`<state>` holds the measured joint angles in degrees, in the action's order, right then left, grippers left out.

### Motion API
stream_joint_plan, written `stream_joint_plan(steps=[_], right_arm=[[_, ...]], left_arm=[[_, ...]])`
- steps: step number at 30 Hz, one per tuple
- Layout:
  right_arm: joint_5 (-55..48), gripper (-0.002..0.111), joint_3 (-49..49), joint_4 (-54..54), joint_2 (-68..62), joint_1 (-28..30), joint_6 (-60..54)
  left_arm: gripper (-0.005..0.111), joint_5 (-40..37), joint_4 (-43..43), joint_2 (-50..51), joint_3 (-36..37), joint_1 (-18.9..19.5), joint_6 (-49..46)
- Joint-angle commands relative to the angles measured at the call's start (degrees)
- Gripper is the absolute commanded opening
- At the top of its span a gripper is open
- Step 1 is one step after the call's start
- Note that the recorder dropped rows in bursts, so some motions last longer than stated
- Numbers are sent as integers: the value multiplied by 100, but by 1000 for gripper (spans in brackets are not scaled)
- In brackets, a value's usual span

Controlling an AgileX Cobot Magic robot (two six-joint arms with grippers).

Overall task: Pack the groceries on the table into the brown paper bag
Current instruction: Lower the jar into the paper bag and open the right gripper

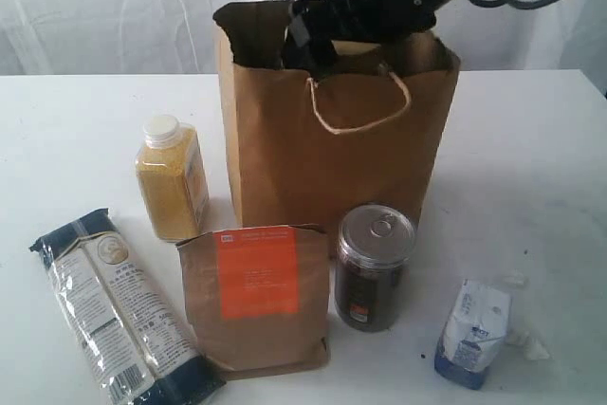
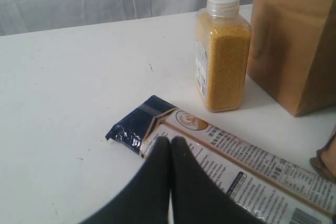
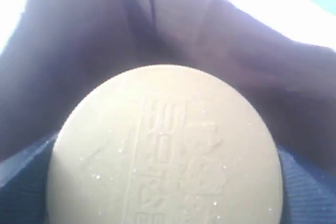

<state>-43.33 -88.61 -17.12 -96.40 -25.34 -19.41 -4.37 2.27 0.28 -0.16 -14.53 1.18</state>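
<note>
Groceries sit on the table [image 1: 531, 139] around the brown paper bag [image 1: 332, 168]. The bag stands tall with its top open so things can drop in. The right gripper [image 1: 308, 45] reaches down into the top of the bag. Its camera sees the cream-lidded jar [image 3: 165, 150] very close, inside the bag's dark walls. The fingers are spread wide on both sides of the lid. They squeeze the jar.

The left gripper [image 2: 170, 141] is pinched shut on nothing, held well above the table, short of the noodle packet [image 2: 247, 156], maybe to take it next. The yellow-grain bottle [image 1: 171, 177] stands just beside the bag. The pouch [image 1: 256, 296], the can [image 1: 375, 267] and the small blue-white packet [image 1: 472, 329] wait in front of the bag.
</note>
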Motion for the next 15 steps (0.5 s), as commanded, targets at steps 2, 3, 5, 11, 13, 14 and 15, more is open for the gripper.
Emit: stream_joint_plan(steps=[2,3,5,11,13,14,15], right_arm=[[-366,89,-214,300,-268,37,21],[-278,89,-336,312,-128,-33,21],[108,89,-249,229,-33,-46,187],[-375,89,-244,330,-114,-92,171],[6,89,-99,291,-163,-38,171],[-250,89,-114,291,-208,3,171],[-565,89,-186,291,-217,3,171]], left_arm=[[0,4,23,-28,16,-22,8],[0,4,23,-28,16,-22,8],[0,4,23,-28,16,-22,8],[0,4,23,-28,16,-22,8],[0,4,23,-28,16,-22,8],[0,4,23,-28,16,-22,8],[0,4,23,-28,16,-22,8]])
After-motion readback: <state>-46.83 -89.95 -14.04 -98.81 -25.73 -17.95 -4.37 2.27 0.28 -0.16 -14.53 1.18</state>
